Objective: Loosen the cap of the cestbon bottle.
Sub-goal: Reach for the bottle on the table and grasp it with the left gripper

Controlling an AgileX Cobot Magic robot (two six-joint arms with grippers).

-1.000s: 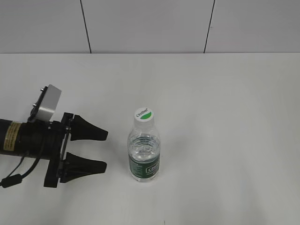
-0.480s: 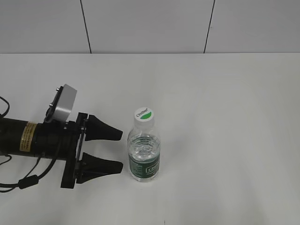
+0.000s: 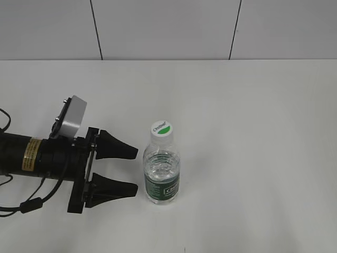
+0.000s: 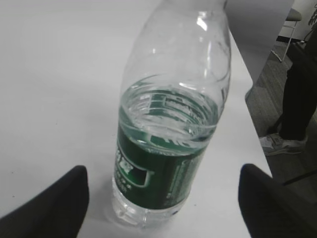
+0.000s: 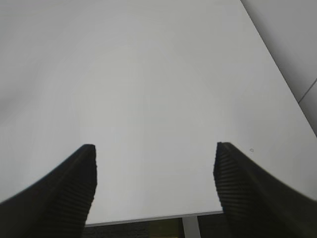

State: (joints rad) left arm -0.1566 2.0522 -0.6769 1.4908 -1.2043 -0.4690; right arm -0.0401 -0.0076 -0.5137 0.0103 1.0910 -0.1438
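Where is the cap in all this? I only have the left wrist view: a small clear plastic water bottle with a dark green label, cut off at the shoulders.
Observer: The small round white plastic screw cap is on the clear plastic water bottle, which stands upright on the white table.
Operator: Is the left hand touching the bottle?
Observer: No. In the exterior view the left hand is open, its black fingertips just short of the bottle, level with its body rather than the cap.
Operator: And the right hand?
Observer: The right hand is open over bare table; the exterior view does not show it.
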